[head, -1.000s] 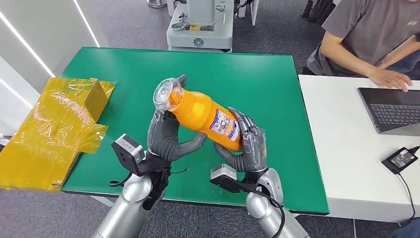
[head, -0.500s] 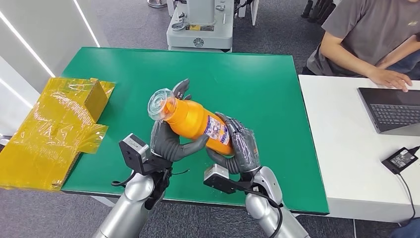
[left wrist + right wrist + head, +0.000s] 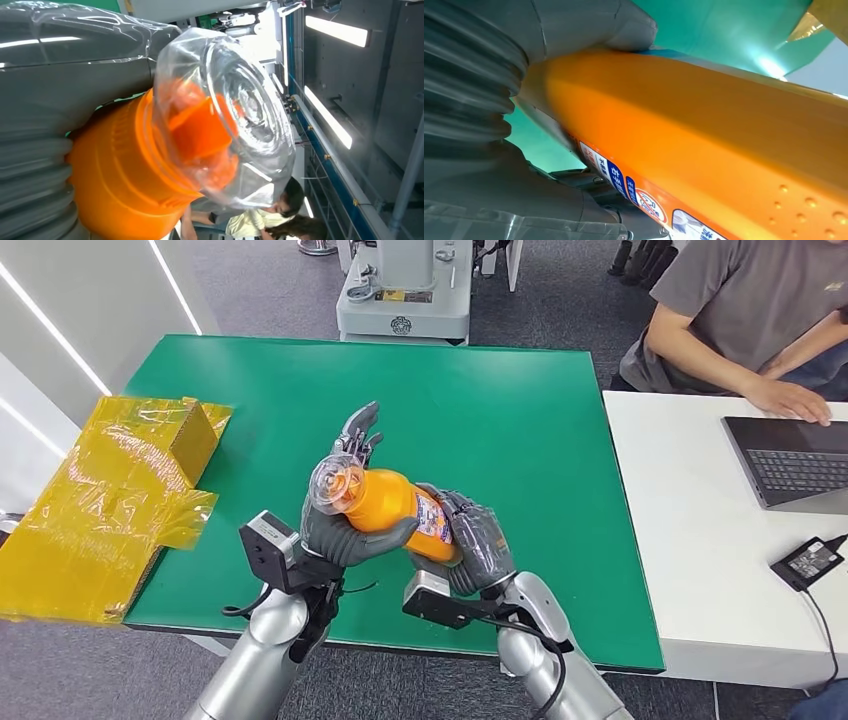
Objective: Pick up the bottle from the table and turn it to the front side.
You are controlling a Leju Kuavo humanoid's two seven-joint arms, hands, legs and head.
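Rising from the six o'clock edge of the head view, two silver arms meet above the near part of the green bench [image 3: 540,410], and the right hand grips one orange bottle [image 3: 395,502] between them, clear of the bench top. The right hand [image 3: 470,550] wraps the bottle's lower body, its dark fingers [image 3: 478,523] curled over the printed label and pinching the base end against the thumb; in the right wrist view the orange wall of the bottle [image 3: 704,145] runs right past the grey ribbed cover, with the label strip along it. The left hand [image 3: 345,530] is open around the neck end, its thumb pressed under the shoulder of the bottle, while its other fingers [image 3: 358,435] stand partly spread behind the cap toward twelve o'clock. The bottle lies tilted, base toward four o'clock and its clear cap [image 3: 335,483] toward ten o'clock, turned up at the camera; the left wrist view shows that clear dome [image 3: 230,115] over an orange spout. At nine o'clock a crumpled sheet of yellow film [image 3: 110,500] with a box under it overhangs the bench's edge. At three o'clock a white table [image 3: 680,540] adjoins the bench, bearing a laptop [image 3: 790,460] and a black power brick [image 3: 810,560]. Farther off at one o'clock a person [image 3: 750,310] in a grey shirt sits with a hand at the laptop, and at twelve o'clock a grey machine base [image 3: 405,290] stands on the floor.
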